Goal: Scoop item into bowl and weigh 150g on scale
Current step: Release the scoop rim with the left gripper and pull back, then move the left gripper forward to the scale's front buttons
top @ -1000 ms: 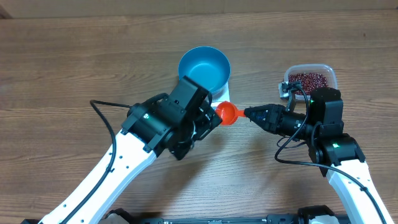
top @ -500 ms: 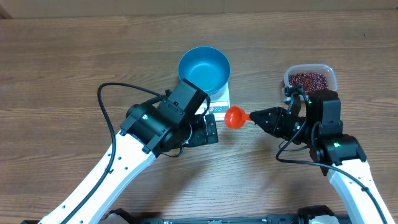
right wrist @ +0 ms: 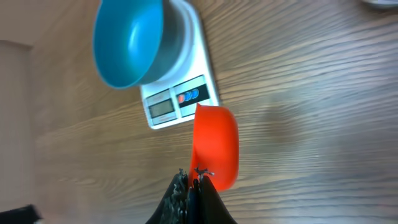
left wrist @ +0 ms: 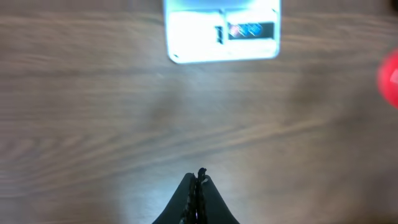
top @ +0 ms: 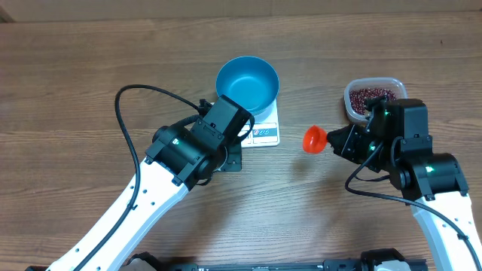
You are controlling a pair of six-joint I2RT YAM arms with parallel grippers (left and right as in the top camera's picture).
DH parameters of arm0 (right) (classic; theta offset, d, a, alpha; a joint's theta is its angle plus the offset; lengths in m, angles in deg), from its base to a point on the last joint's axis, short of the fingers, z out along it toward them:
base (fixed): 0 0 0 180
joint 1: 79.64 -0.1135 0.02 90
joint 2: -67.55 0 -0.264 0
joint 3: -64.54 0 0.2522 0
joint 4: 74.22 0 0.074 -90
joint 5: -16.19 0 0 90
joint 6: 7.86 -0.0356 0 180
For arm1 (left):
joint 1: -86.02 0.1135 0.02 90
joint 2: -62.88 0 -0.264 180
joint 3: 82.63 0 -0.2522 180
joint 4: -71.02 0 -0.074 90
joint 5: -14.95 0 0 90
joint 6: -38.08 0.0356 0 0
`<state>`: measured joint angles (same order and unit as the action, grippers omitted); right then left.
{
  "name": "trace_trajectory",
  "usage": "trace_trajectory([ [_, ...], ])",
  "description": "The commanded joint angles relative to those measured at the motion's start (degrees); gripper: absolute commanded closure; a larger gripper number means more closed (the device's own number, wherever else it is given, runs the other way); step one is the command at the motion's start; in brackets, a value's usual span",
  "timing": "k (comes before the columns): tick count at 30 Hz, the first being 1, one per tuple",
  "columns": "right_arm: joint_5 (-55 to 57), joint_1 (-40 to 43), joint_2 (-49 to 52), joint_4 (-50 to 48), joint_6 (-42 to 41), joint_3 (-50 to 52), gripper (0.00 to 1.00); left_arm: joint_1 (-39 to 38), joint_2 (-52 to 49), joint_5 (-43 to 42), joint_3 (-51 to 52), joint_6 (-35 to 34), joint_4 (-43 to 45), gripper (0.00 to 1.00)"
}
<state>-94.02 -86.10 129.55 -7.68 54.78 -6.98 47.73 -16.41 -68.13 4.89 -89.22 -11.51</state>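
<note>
Since a moment ago, the red scoop (top: 314,140) has slid away from the scale (top: 264,134). It now hangs to the right of the scale, about halfway to the clear tub (top: 399,92). The right hand (top: 340,141) is clamped on the scoop's handle, with its fingers squeezed tight.

The left hand (left wrist: 198,179) has backed off from the scale too. Its fingers were wide apart before, and now they are pressed together with nothing between them. It hangs over the bare counter (top: 75,75), near the scale's button edge but not touching it.

The blue bowl (top: 248,84) has not moved. It sits on the back part of the scale, away from the buttons. The little dark red beans (top: 369,96) lie in the tub, well to the right of the scale.
</note>
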Motion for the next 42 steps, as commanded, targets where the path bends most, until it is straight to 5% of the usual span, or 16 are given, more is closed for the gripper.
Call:
trace_trajectory([
  [1, 4.33, -0.22, -0.37, 0.48, 0.87, -1.79, 0.96, -0.35, 0.39, 6.62, 0.24, 1.33, -0.02, 0.96],
  [16, 2.08, 7.02, -0.87, 4.59, 3.28, -1.9, 0.96, -5.38, 6.29, 10.19, 7.32, 6.95, 11.93, 0.96],
  [25, -1.53, 10.08, -0.96, 4.79, 5.38, -1.9, 0.96, -5.35, 10.05, 2.67, 22.21, 12.02, 31.23, 0.96],
  [32, -1.53, 10.08, -0.96, 4.81, 5.4, -1.9, 0.96, -5.35, 5.84, 2.86, 28.92, 17.7, 44.46, 0.96],
  [42, -1.53, 10.08, -0.96, 4.72, 5.4, -1.9, 0.96, -5.42, -5.33, 2.08, 29.09, 19.54, 50.03, 0.96],
])
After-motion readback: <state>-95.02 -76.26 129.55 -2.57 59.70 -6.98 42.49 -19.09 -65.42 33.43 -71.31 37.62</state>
